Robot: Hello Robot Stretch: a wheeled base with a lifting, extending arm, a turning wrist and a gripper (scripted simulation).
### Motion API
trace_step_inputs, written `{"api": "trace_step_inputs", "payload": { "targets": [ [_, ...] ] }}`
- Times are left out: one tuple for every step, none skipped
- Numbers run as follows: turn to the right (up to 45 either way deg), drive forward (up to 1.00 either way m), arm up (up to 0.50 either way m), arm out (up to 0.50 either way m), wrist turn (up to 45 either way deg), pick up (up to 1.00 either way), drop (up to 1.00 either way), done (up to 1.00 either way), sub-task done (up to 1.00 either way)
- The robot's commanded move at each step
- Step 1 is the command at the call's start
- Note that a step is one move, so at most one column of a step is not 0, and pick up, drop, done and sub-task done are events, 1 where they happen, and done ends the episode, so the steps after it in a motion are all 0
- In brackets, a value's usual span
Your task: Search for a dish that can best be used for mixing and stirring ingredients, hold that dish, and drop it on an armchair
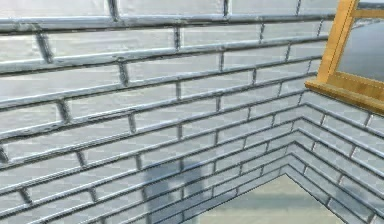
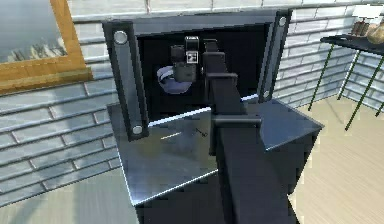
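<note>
A pale grey-white bowl (image 2: 176,82) hangs at the far end of my arm (image 2: 232,130), seen against the black back panel (image 2: 235,60) and clear of the dark glossy tabletop (image 2: 180,150) below it. My gripper (image 2: 171,73) holds this bowl, just left of the white marker square. The arm's dark bar reaches up over the tabletop from the bottom edge of the arm side view.
Two grey metal posts (image 2: 124,80) flank the black panel. A wood-framed window (image 2: 30,40) sits in the white brick wall at the arm side view's left and again at the forward view's right (image 1: 358,55). A thin-legged dark table (image 2: 355,50) stands at right. Brick walls (image 1: 150,110) meet in a corner ahead.
</note>
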Motion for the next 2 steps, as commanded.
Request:
{"api": "trace_step_inputs", "payload": {
  "targets": [
    [0.0, 0.0, 0.0, 0.0, -45.0, 0.0, 0.0, 0.0, 0.0],
    [0.0, 0.0, 0.0, 0.0, -45.0, 0.0, 0.0, 0.0, 0.0]
  ]
}}
